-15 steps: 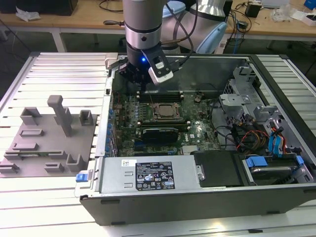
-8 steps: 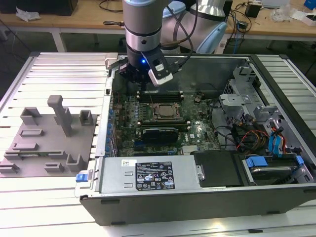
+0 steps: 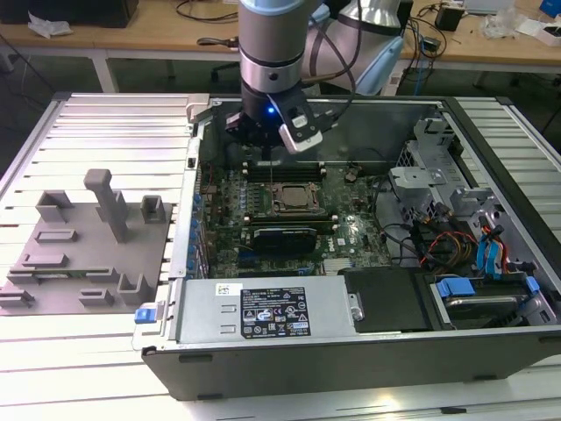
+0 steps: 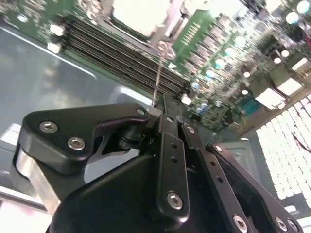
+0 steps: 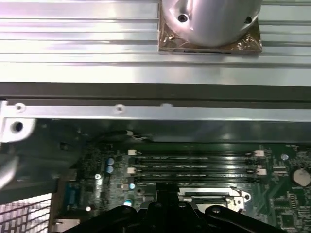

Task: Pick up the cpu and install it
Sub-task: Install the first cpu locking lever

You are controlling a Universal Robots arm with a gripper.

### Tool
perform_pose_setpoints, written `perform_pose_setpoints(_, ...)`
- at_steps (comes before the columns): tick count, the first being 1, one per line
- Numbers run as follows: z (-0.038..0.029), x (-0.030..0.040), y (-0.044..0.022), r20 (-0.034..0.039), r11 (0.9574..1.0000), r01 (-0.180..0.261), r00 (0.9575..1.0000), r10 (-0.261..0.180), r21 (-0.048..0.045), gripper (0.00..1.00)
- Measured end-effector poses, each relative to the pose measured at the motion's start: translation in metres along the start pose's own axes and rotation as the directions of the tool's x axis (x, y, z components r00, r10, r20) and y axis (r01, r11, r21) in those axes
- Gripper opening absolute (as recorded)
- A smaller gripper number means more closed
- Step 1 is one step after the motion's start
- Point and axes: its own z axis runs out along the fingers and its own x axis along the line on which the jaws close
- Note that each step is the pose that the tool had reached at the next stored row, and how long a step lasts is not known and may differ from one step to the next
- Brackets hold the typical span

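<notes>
The cpu (image 3: 294, 200) lies flat in the metal-rimmed socket at the middle of the green motherboard (image 3: 351, 232); its pale top (image 4: 138, 13) shows in the second wrist view. My gripper (image 3: 259, 140) hangs over the memory slots (image 3: 280, 165) just behind the socket. In the second wrist view the black fingers (image 4: 167, 141) meet at the gripper's tip (image 4: 163, 110), so it looks shut. A thin metal socket lever (image 4: 158, 73) runs from the socket up to that tip. Whether it is pinched I cannot tell. The gripper's black body (image 5: 167, 211) also shows in the first wrist view.
The open computer case (image 3: 175, 263) lies on a slatted metal table. A power supply with a label (image 3: 280, 311) lies at the front. Drive bays with coloured cables (image 3: 478, 250) are on the exterior view's right. A grey fixture (image 3: 88, 237) stands on the exterior view's left.
</notes>
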Motion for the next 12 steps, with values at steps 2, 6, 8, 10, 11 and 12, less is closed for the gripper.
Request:
perform_pose_setpoints(2,-0.0001,-0.0094,-0.0009,-0.0021,1.0,0.0,1.0,0.0,0.0001,0.11)
perform_pose_setpoints(6,-0.0003,-0.0228,-0.0025,-0.0038,1.0,-0.001,1.0,0.001,0.0,0.11)
perform_pose_setpoints(8,-0.0003,-0.0254,-0.0028,-0.0042,1.0,-0.001,1.0,0.001,0.0,0.11)
perform_pose_setpoints(10,-0.0003,-0.0254,-0.0028,-0.0042,1.0,-0.001,1.0,0.001,0.0,0.11)
perform_pose_setpoints(11,-0.0003,-0.0254,-0.0027,-0.0041,1.0,-0.001,1.0,0.001,0.0001,0.11)
perform_pose_setpoints(12,0.0002,-0.0255,-0.0028,-0.0037,1.0,-0.003,1.0,0.003,0.0075,0.11)
